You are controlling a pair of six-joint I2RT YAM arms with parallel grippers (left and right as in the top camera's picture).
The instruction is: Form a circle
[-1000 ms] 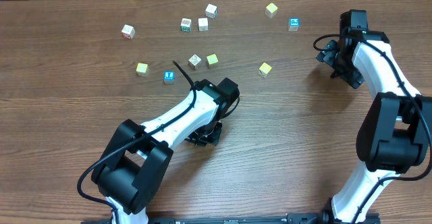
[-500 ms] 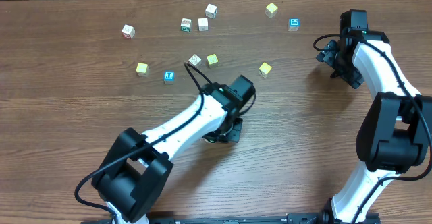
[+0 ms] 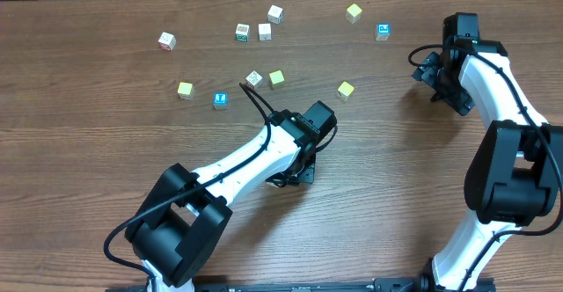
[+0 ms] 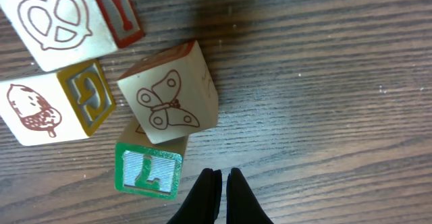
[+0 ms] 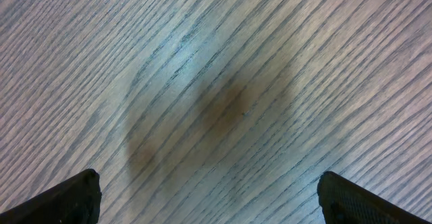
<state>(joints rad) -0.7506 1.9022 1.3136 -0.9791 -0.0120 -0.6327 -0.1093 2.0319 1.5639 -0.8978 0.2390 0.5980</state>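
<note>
The circle shows only in the left wrist view, as a tight group of wooden cubes. It holds a pretzel cube [image 4: 64, 18], an acorn cube [image 4: 50, 106], a tilted butterfly cube [image 4: 165, 96] and a green-faced cube [image 4: 148, 170]. My left gripper [image 4: 221, 175] is shut and holds nothing. Its tips rest just right of the green-faced cube. From overhead the left gripper [image 3: 295, 172] sits under its arm at mid table, and the arm hides the group. My right gripper [image 5: 209, 183] is open over bare wood, at the far right [image 3: 434, 74].
Loose cubes lie scattered across the far half of the table: whitish ones [image 3: 167, 40] [image 3: 265, 31] [image 3: 275, 13] [image 3: 253, 79], yellow ones [image 3: 185, 89] [image 3: 277, 77] [image 3: 346, 90] [image 3: 354, 12], blue-faced ones [image 3: 220, 99] [image 3: 383, 31].
My left arm has swung to the right across the table over the last second, then crept slightly further. The right arm has not moved.
</note>
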